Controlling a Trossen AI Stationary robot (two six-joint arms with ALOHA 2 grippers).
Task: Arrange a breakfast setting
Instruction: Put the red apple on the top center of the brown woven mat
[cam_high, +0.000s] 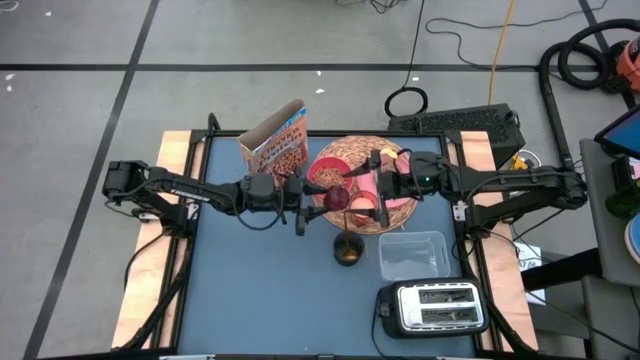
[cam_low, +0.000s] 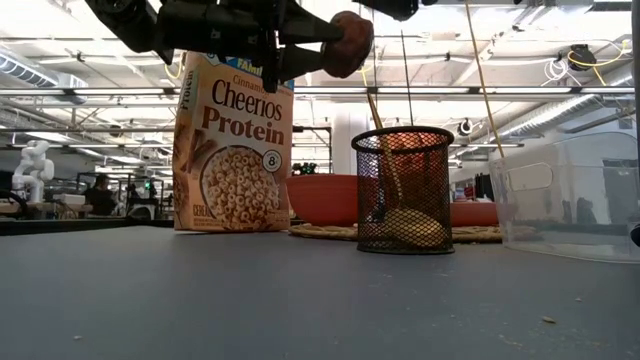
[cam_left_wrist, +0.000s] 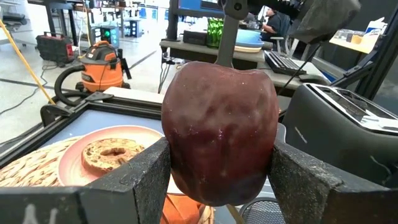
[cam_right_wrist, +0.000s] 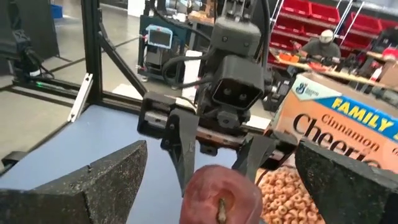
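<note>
**Inspector A:** We find the left claw (cam_high: 318, 207) clenched on the dark red fruit (cam_high: 337, 196), holding it in the air over the near left edge of the wicker mat (cam_high: 345, 150). The right claw (cam_high: 378, 185) hangs just to the fruit's right, jaws released and empty, facing the left one.

**Inspector B:** Agreed. We judge the step in hand to be setting the fruit down on the setting, or passing it across; we cannot tell which. Either way we advise keeping the grip square across the fruit's widest part, since the skin is smooth and waxy and the body rounded, so it may roll once freed. Lower it until it rests before letting go.

**Inspector A:** The pink plate (cam_left_wrist: 74, 163) lies flat on the mat and already carries the browned round bread (cam_left_wrist: 112, 152), ring-shaped with a rough crust. The pink bowl (cam_high: 328, 170) sits at the mat's left, and the mat itself is coarse and woven.

**Inspector B:** The cereal box (cam_high: 275, 145) stands upright at the far left of the mat, stiff card. A black wire-mesh cup (cam_high: 348, 250) stands on the bench (cam_high: 250, 290) near of the mat, with a handle leaning out of it.
</note>
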